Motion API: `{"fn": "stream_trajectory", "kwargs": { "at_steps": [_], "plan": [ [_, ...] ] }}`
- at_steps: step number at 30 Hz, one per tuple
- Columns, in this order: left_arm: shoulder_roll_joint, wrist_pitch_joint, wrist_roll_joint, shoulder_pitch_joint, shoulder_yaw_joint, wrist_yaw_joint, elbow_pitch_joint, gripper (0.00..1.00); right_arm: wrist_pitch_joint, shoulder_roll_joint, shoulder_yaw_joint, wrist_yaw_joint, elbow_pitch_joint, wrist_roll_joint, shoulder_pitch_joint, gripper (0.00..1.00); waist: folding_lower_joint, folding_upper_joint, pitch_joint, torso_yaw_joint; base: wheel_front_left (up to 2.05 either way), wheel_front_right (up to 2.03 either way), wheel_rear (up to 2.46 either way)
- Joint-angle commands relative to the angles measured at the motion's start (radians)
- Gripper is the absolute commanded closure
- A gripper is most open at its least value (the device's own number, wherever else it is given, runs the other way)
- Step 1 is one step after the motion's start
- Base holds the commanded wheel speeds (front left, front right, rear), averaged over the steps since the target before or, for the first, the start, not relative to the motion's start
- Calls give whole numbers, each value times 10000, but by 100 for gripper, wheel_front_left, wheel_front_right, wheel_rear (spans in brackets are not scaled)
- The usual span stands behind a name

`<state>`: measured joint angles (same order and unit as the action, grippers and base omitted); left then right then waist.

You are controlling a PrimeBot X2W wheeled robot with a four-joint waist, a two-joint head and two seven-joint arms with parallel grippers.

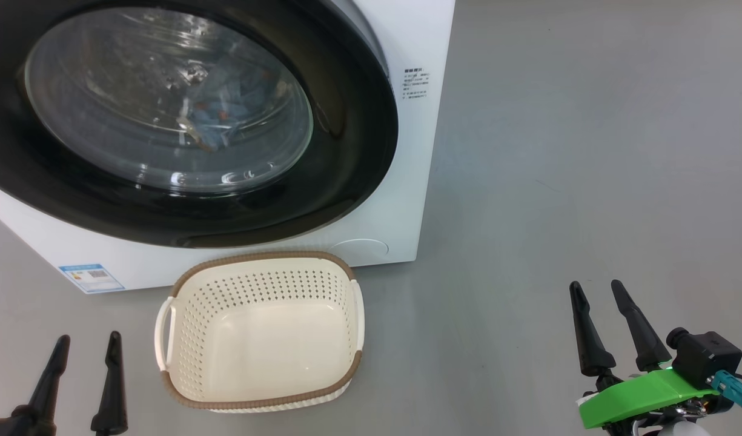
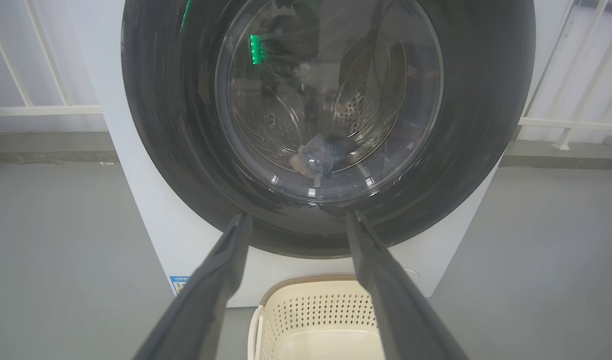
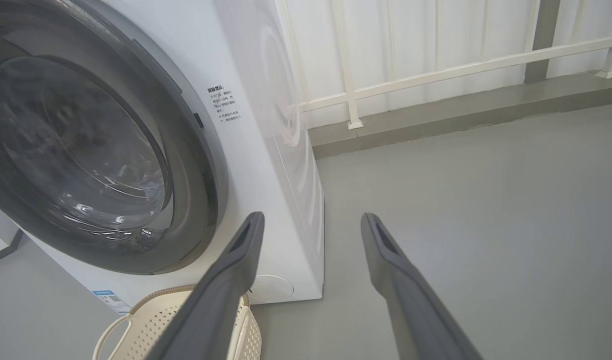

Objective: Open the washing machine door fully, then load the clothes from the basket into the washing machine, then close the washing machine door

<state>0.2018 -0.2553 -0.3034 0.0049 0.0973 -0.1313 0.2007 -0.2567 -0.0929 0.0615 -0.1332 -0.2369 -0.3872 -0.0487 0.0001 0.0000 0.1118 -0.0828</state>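
Find the washing machine door (image 1: 346, 151) shut flat against the front of the washing machine (image 1: 422, 181).

See the clothes (image 1: 216, 115) inside the machine's drum, behind the door glass. Note a small blue bundle with orange-brown specks, lying low in the drum. Confirm the same through the glass in the left wrist view.

Find the basket (image 1: 255, 255) upright on the floor (image 1: 558, 151) just in front of the machine, below the door's lower rim, its bare cream bottom fully in sight.

Note the blue label sticker (image 1: 91, 277) at the machine's lower left front corner and the round white flap (image 1: 361, 247) at its lower right front corner.

Record the left tool (image 1: 89, 336) released, fingers apart, grasping nothing, in front of the machine toward its left side and facing the door.

Record the right tool (image 1: 596, 284) released likewise, grasping nothing, in front of the machine and off past its right side, over bare floor.

See a white railing (image 3: 435, 75) behind the machine in the right wrist view.
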Motion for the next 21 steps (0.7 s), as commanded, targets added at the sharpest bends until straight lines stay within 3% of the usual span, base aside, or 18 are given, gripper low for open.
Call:
{"fn": "stream_trajectory", "kwargs": {
  "at_steps": [1, 12, 13, 21],
  "plan": [
    [172, -65, 119, -110, 384, 6, -285, 0, -51, -103, 185, 25, 256, -84, -8, 0, -1, 0, -2, 0, 0, 0, 0],
    [173, -65, 170, -92, 429, 6, -312, 0, -51, -55, 200, 25, 260, -79, -3, 0, -1, 0, -16, -18, 0, 0, 0],
    [-4, 0, 73, 5, 46, 0, -38, 100, -2, 12, 2, 0, 0, 0, 0, 100, -1, 0, -15, -19, 0, 0, 0],
    [-401, 136, -337, -2, -36, 2, 389, 100, 101, 145, 27, -1, -482, -381, 19, 100, 6, 0, -40, -2, 0, 0, 0]
  ]
}}
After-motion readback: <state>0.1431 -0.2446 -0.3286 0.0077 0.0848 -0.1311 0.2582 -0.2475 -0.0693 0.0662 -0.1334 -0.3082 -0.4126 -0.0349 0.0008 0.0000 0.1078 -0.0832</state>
